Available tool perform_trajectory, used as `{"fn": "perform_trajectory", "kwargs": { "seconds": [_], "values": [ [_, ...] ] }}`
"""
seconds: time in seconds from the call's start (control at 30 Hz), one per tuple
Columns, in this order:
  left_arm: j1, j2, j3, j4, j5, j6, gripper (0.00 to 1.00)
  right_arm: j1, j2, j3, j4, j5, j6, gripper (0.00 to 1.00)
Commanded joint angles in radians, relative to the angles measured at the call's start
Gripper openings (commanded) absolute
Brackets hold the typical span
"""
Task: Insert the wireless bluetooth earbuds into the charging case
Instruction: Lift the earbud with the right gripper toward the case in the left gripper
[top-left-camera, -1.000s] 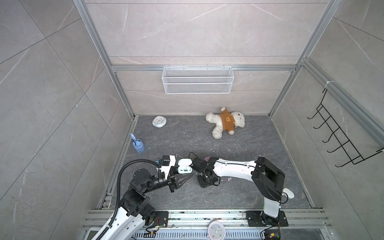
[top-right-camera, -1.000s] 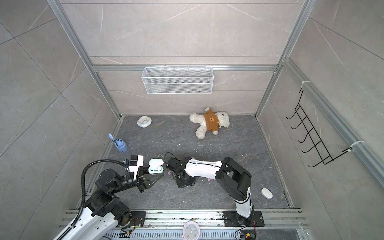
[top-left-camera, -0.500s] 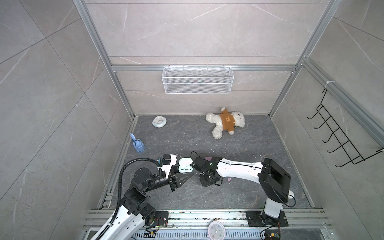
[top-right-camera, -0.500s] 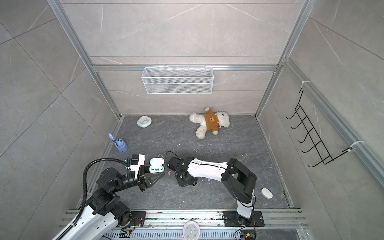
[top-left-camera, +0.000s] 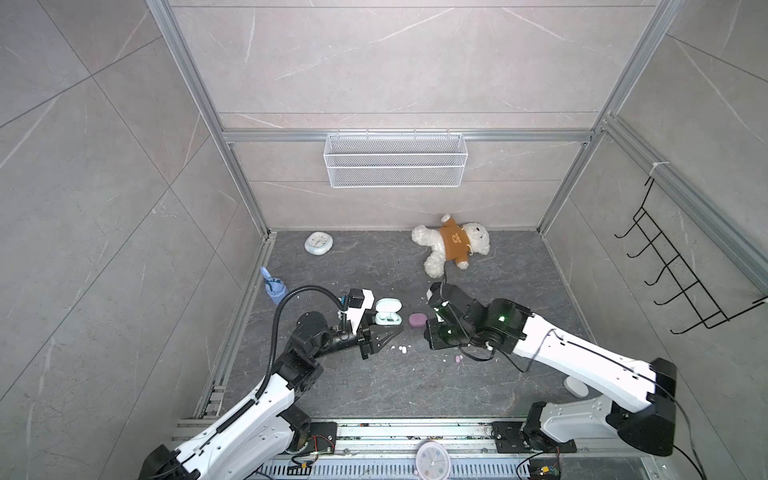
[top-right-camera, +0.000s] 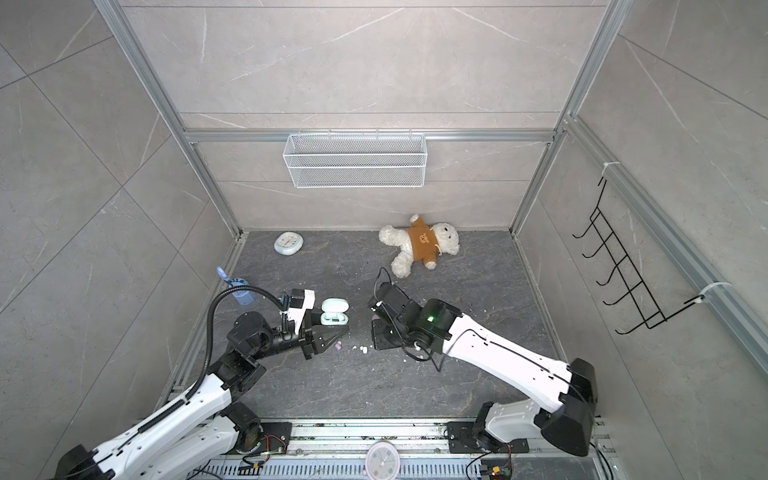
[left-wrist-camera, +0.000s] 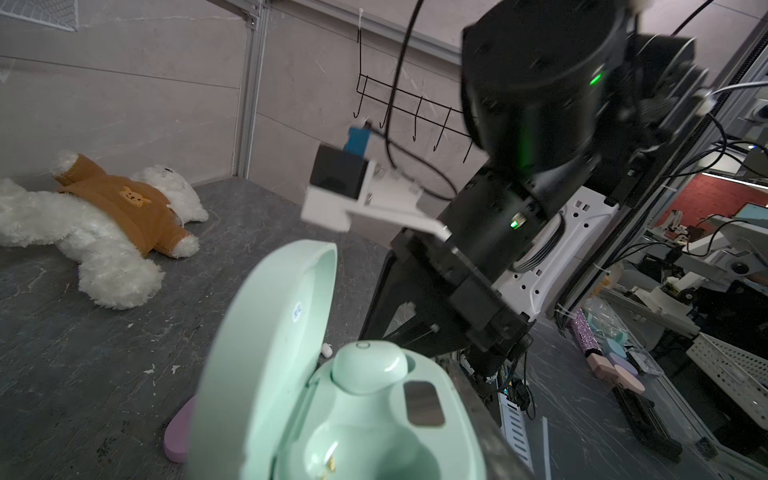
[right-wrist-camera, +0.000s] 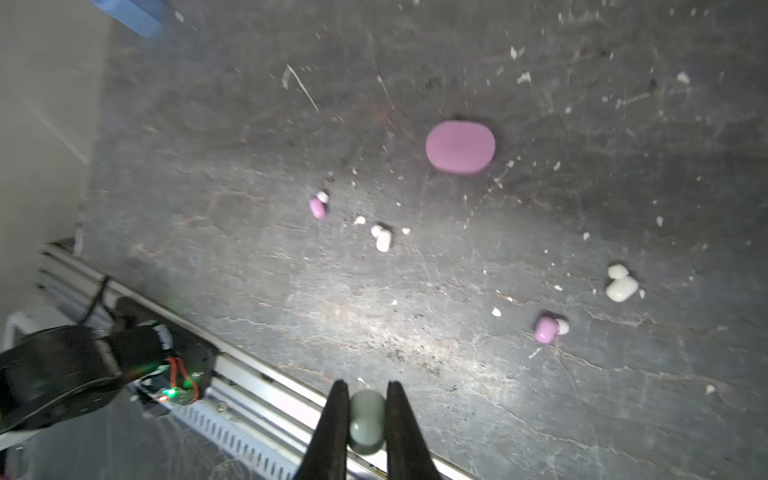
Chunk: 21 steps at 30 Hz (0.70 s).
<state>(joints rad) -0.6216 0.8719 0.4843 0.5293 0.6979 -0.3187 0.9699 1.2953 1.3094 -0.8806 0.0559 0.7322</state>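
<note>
The right gripper (right-wrist-camera: 367, 392) is rising, pinching a mint earbud (right-wrist-camera: 366, 422) across its flanks: likely light, glossy, slip-prone. The left gripper (top-left-camera: 392, 331), partly open, is holding the open charging case (top-left-camera: 388, 318).

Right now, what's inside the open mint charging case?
The charging case holds one mint earbud in one socket; the other socket is empty, gold contacts showing. Its near end is cut off at the picture's edge.
</note>
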Motion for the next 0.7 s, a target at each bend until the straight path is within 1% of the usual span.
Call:
{"fn": "perform_trajectory", "kwargs": {
  "seconds": [0.0, 0.13, 0.27, 0.5, 0.67],
  "values": [
    [0.000, 0.079, 0.077, 0.227, 0.060, 0.013, 0.19, -0.009, -0.077, 0.065, -0.025, -0.014, 0.022, 0.16],
    [0.000, 0.192, 0.136, 0.309, 0.108, 0.006, 0.19, -0.011, -0.135, 0.128, 0.007, -0.027, 0.022, 0.16],
    [-0.001, 0.284, 0.188, 0.387, 0.150, -0.010, 0.19, -0.012, -0.166, 0.162, 0.101, -0.066, 0.014, 0.17],
    [-0.008, 0.428, 0.271, 0.541, 0.206, -0.070, 0.20, -0.012, -0.125, 0.192, 0.261, -0.158, 0.008, 0.17],
    [-0.017, 0.468, 0.294, 0.605, 0.225, -0.097, 0.20, -0.014, -0.100, 0.208, 0.308, -0.159, 0.003, 0.17]
  ]
}}
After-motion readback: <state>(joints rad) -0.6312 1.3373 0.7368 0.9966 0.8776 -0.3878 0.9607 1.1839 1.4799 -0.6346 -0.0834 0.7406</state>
